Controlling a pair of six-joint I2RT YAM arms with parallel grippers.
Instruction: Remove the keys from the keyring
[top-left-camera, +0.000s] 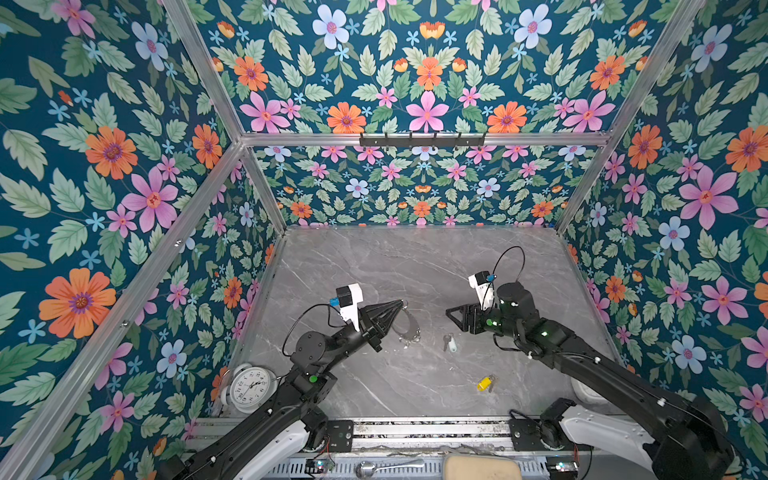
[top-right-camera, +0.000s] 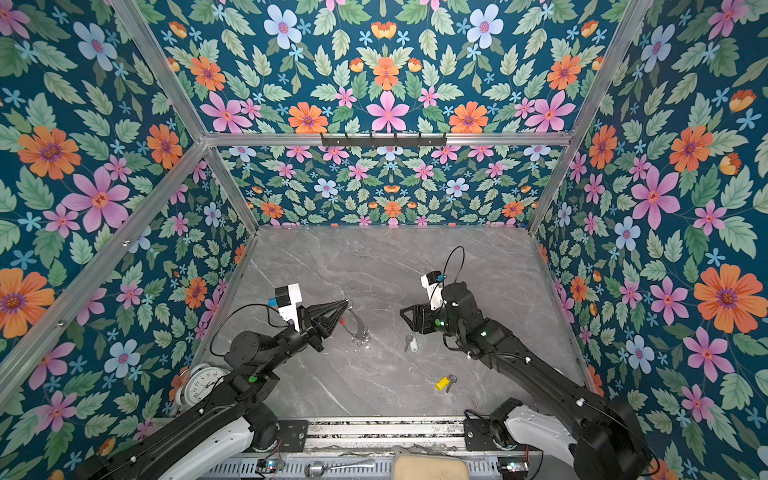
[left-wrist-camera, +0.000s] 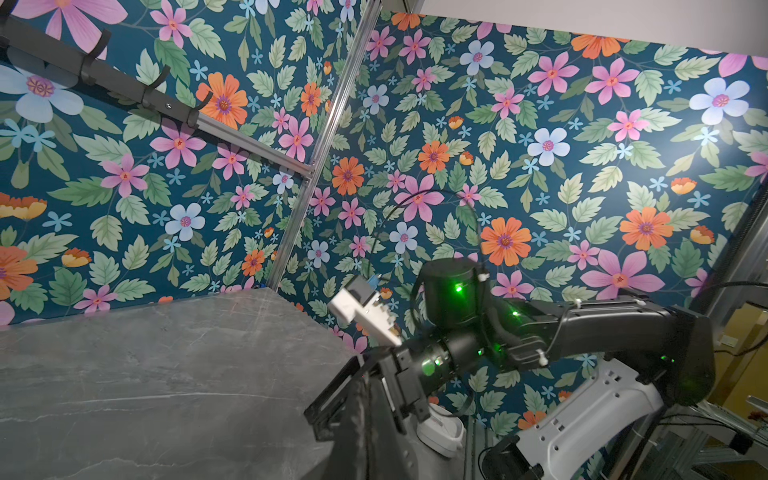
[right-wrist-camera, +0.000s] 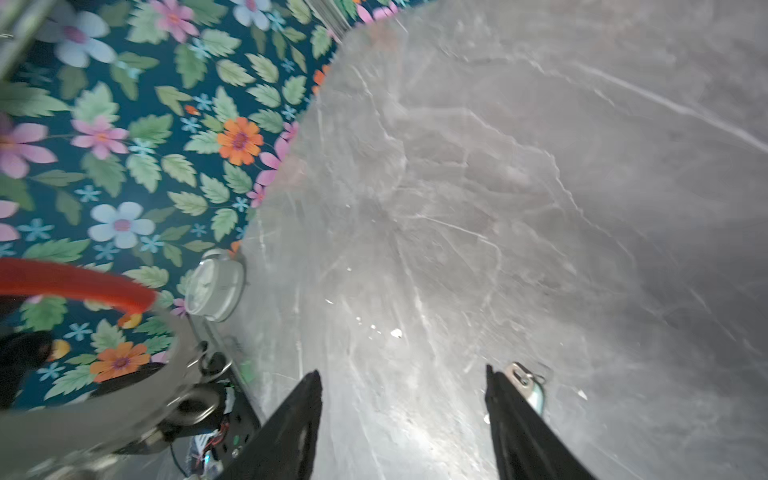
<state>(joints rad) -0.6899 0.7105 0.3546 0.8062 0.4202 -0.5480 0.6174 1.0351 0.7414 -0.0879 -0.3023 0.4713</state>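
Both keys look freed: the mint-tagged key (top-left-camera: 450, 343) and yellow-tagged key (top-left-camera: 484, 383) lie loose on the table (top-left-camera: 374, 270), apart from the keyring (top-left-camera: 411, 336) pinched in the closed left gripper (top-left-camera: 400, 306). The right gripper (right-wrist-camera: 403, 374) stands open and empty; the blurred split rings (top-right-camera: 361, 337) might hide more.

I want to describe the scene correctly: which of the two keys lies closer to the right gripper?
The key with the pale mint tag, just beside the right gripper; the yellow-tagged key lies farther off.
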